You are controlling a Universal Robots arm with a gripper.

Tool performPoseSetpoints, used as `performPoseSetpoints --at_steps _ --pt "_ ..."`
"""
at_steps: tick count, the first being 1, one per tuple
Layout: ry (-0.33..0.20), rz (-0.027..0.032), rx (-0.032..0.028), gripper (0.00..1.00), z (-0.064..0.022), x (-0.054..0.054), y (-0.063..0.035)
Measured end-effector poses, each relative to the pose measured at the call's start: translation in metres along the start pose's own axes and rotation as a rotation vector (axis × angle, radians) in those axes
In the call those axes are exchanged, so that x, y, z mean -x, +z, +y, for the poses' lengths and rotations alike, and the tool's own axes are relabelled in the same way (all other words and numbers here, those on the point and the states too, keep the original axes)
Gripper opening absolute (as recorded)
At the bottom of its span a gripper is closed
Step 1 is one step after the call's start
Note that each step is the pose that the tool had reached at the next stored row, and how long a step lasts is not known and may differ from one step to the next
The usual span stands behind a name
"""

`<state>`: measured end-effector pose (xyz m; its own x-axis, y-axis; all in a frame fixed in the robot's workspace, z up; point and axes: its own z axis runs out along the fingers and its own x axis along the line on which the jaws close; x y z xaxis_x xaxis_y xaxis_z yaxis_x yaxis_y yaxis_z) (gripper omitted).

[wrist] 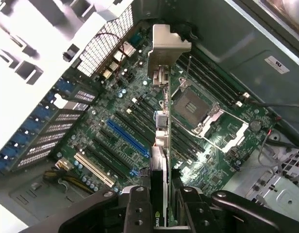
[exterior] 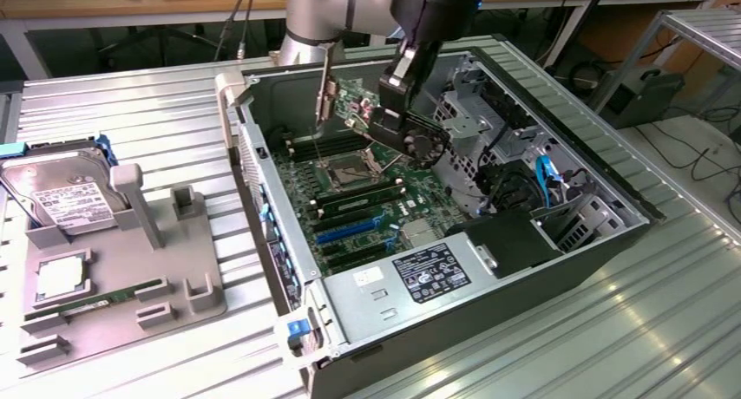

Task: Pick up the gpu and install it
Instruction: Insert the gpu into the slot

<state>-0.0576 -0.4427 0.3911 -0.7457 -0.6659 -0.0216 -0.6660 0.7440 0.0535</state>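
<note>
Between black fingers (wrist: pixel 136 209), flat gpu (wrist: pixel 160 130)

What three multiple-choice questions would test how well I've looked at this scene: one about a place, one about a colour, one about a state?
1. Where is the gpu?
A on the floor
B in the air over the open computer case
C on a shelf

2. What colour is the long slot on the motherboard?
A red
B yellow
C blue

3. How is the hand?
A closed on the gpu
B open and empty
C closed on a cable

Answers:
1 B, the card hangs clear above the board inside the case.
2 C, the slot is bright blue against the green board.
3 A, the fingers clamp the card's edge from both sides.
</note>
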Motion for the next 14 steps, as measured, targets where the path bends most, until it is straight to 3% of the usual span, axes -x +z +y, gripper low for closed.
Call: performPoseSetpoints --at_steps 14 --pt "-0.250 -0.0264 -0.0298 0.26 -0.0001 -0.0001 0.0025"
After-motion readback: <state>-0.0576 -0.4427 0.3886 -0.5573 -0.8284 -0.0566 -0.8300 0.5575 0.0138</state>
